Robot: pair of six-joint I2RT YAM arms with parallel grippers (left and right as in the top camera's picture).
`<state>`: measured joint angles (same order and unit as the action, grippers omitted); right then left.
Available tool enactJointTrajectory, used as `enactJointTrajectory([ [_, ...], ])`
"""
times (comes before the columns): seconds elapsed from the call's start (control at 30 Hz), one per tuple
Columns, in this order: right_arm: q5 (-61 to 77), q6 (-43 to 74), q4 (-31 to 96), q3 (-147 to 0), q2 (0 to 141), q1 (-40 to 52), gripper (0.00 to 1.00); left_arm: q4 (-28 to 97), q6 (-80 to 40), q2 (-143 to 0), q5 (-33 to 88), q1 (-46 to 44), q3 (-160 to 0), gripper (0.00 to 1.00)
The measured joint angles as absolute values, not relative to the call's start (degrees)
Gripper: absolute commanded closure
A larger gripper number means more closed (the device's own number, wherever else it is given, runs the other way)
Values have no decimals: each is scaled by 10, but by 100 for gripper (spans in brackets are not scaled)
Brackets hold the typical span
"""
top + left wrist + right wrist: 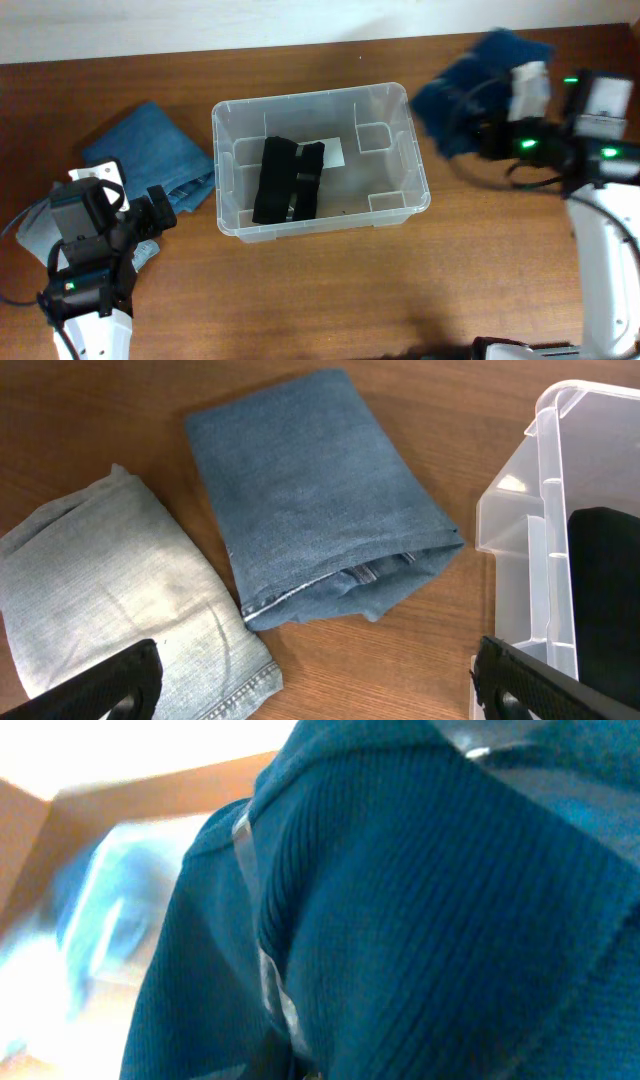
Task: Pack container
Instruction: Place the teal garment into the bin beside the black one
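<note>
The clear plastic container (405, 140) stands mid-table with a folded black garment (287, 180) inside, beside its white base label (333, 153); its corner also shows in the left wrist view (540, 510). My right gripper (497, 135) is shut on a dark blue knit garment (462, 95) and holds it in the air to the right of the container. The blue knit (420, 920) fills the right wrist view and hides the fingers. My left gripper (315, 690) is open and empty, low over the table left of the container.
Folded blue jeans (150, 150) lie left of the container, also seen in the left wrist view (310, 510). A folded pale denim piece (110, 590) lies beside them, under the left arm (90, 250). The table's far edge meets a pale wall.
</note>
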<state>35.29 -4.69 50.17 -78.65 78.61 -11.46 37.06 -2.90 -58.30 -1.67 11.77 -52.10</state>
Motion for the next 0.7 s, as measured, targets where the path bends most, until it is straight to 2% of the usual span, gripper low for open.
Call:
enactJointTrajectory([
  [0.27, 251, -144, 562, -786, 886, 127, 96, 371, -29, -583, -17, 118, -521, 1],
  [0.37, 204, -154, 559, -786, 951, 174, 96, 371, -29, -583, -17, 118, -521, 1],
  [0.5, 157, -150, 541, -785, 1029, 189, 96, 371, -29, -583, -17, 118, -521, 1],
  [0.53, 146, -148, 536, -785, 1045, 187, 87, 371, -29, -583, -17, 118, -521, 1],
  [0.57, 139, -144, 533, -783, 1055, 185, 52, 371, -29, -583, -17, 118, -521, 1],
  [0.6, 134, -144, 533, -782, 1060, 183, 24, 371, -29, -583, -17, 118, -521, 1],
  [0.63, 128, -141, 539, -783, 1061, 182, 1, 371, -29, -583, -16, 118, -521, 0],
  [0.7, 115, -141, 576, -799, 1058, 180, 1, 371, -29, -583, -15, 118, -521, 1],
])
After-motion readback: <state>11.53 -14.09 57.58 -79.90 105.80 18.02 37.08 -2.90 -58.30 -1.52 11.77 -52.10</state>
